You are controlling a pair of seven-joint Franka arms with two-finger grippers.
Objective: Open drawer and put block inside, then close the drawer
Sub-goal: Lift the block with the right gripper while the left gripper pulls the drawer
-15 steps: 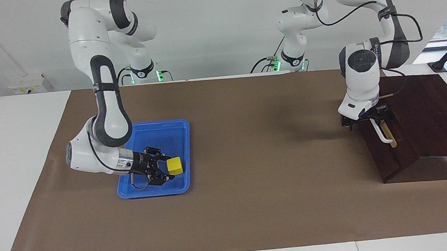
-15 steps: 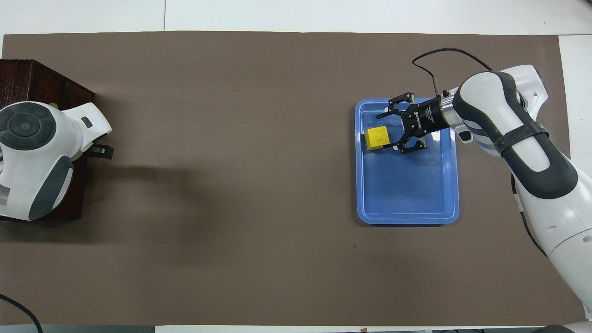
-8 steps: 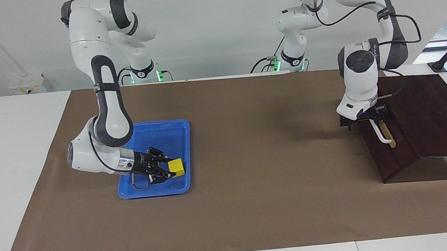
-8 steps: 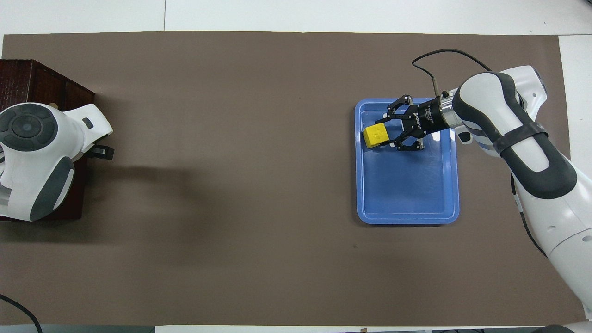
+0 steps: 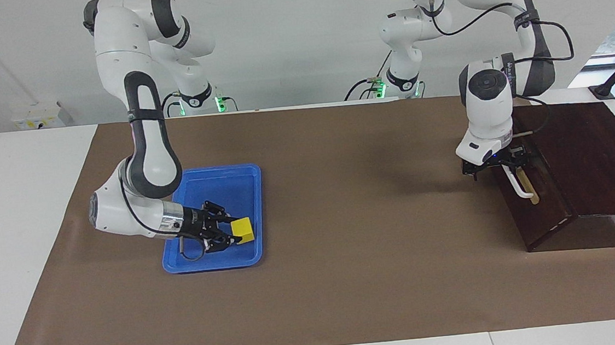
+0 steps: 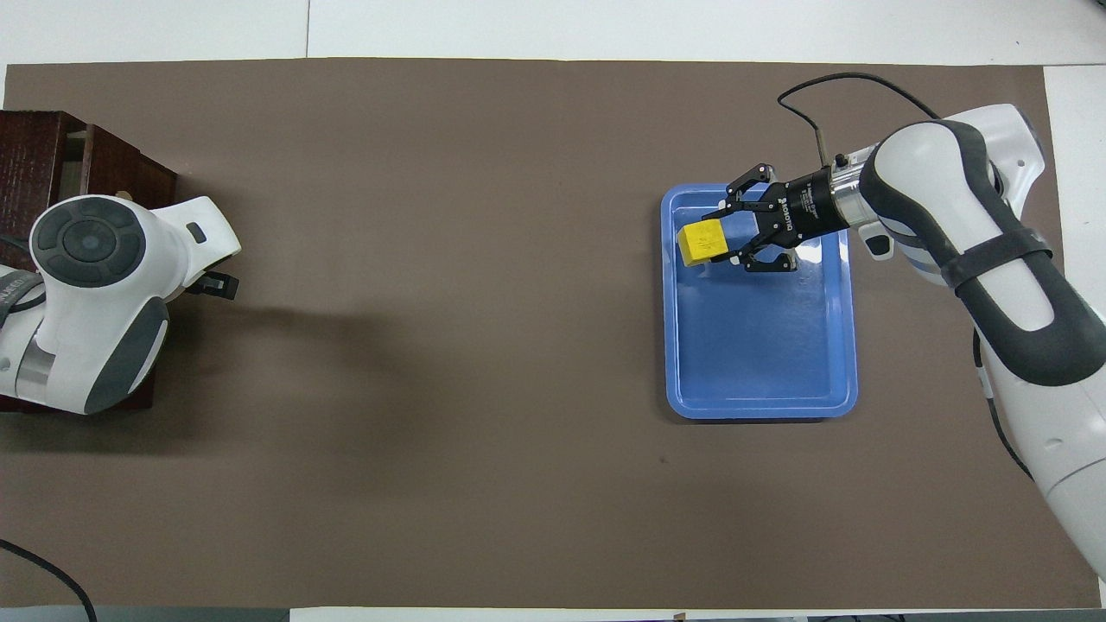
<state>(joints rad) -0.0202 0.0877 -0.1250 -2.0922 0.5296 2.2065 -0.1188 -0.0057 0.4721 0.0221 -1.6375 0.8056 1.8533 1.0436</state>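
Yellow is the block (image 5: pixel 244 229), and it is held up off the floor of the blue tray (image 5: pixel 242 177), at the right arm's end of the table (image 5: pixel 349 290). The right gripper (image 5: pixel 233 232) is squeezed tight on the block from the side. The block is already coming up.

At the left arm's end stands the dark brown box (image 5: pixel 586 156) with its drawer (image 5: pixel 535 204). A thin crack shows at the drawer's edge, so it may be open just a bit. The left gripper (image 5: pixel 496 164) is at the white handle (image 5: pixel 522 185). I cannot tell if it grips the handle.

To do this step well, keep lifting the block straight up first, clear of the tray's rim. Pull the drawer out slowly and straight, so the box does not slide.
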